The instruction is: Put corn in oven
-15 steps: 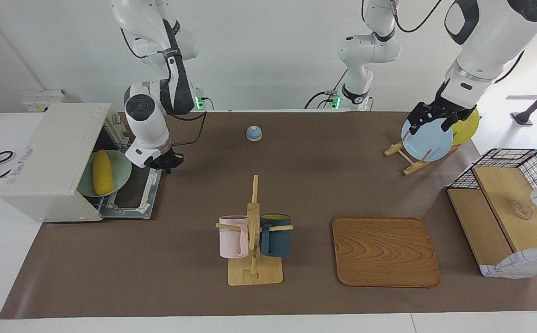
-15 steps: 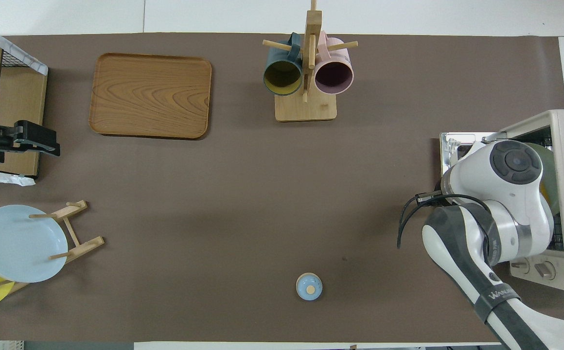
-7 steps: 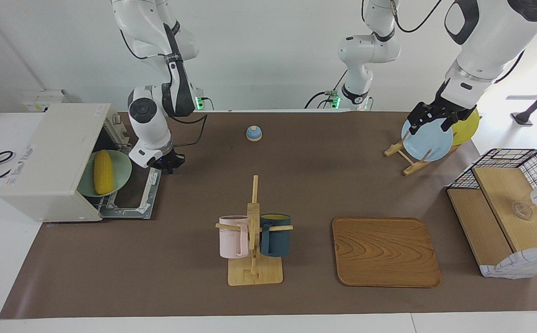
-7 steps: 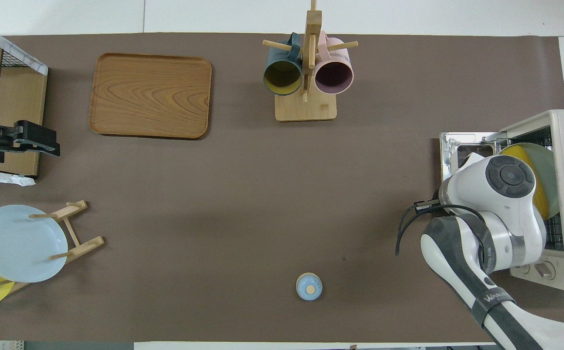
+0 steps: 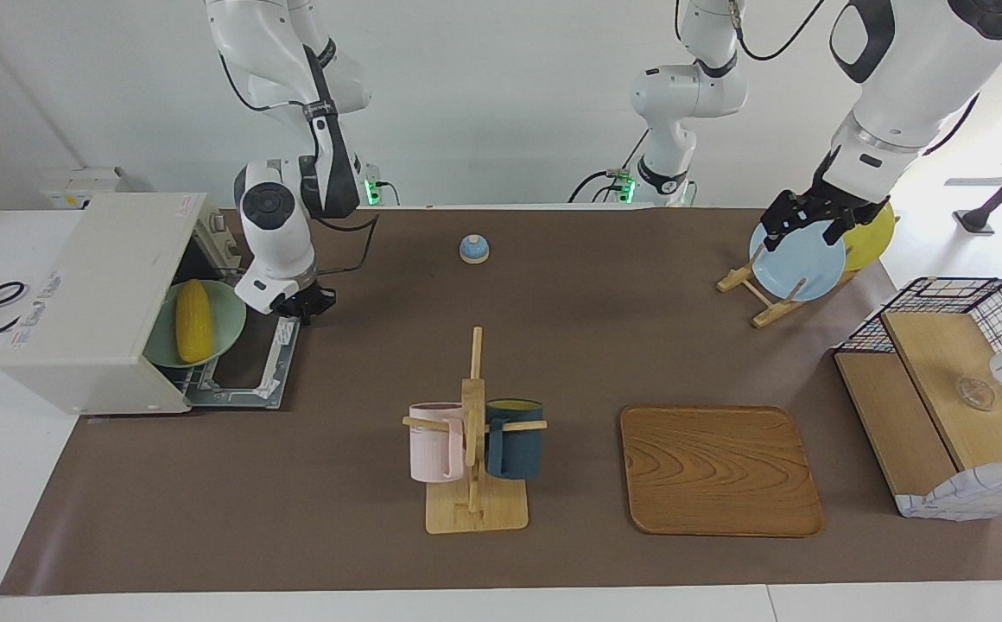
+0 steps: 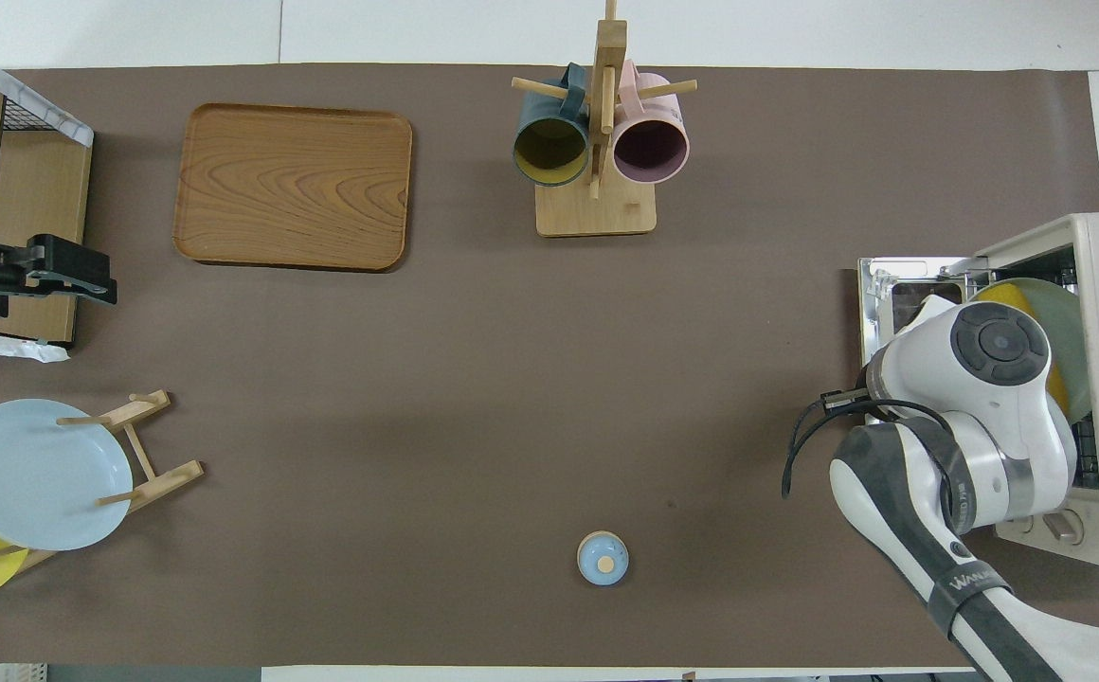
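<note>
The corn [image 5: 193,320] lies on a green plate [image 5: 223,315] in the open oven [image 5: 95,298], looking light, stiff and prone to roll, best pinched mid-cob, while the right gripper [image 5: 303,307] hovers over the door, fingertips together and empty, and the left gripper [image 5: 802,226], spread wide, waits.

Arms: glossy white shells, dark grey joint bands, round dark caps, loose black cables, green base lights.
</note>
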`<state>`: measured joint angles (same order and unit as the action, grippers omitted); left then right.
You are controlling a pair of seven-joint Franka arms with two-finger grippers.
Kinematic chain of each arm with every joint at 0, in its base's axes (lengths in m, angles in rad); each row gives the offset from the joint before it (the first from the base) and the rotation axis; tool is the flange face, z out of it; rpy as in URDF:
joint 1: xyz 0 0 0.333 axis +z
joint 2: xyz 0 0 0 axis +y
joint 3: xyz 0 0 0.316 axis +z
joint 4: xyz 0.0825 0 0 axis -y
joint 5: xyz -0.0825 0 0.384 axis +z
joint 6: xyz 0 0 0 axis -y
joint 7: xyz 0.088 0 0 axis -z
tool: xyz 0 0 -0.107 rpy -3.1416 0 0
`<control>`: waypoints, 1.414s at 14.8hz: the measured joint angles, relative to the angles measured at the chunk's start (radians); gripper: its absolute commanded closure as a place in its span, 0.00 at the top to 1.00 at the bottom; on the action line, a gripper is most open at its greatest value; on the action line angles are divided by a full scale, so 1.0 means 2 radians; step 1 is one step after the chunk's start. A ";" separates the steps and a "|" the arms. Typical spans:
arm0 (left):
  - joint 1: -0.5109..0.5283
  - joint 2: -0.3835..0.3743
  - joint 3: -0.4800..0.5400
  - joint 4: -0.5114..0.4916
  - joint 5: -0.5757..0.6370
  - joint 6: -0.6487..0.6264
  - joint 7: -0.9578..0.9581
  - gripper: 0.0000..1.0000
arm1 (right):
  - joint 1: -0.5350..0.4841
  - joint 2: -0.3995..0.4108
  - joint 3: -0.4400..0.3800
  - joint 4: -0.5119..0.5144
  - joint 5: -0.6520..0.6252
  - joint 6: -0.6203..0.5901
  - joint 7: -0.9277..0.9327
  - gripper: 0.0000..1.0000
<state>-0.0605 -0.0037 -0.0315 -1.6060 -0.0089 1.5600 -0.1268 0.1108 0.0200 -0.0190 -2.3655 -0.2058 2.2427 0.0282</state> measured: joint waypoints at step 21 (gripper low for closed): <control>0.000 0.000 0.000 0.000 0.000 0.000 0.000 1.00 | -0.070 -0.059 0.010 0.303 0.001 -0.348 -0.163 1.00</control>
<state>-0.0604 -0.0037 -0.0311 -1.6060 -0.0089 1.5600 -0.1268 -0.0286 -0.0989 0.0004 -1.7601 -0.2040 1.5462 -0.2986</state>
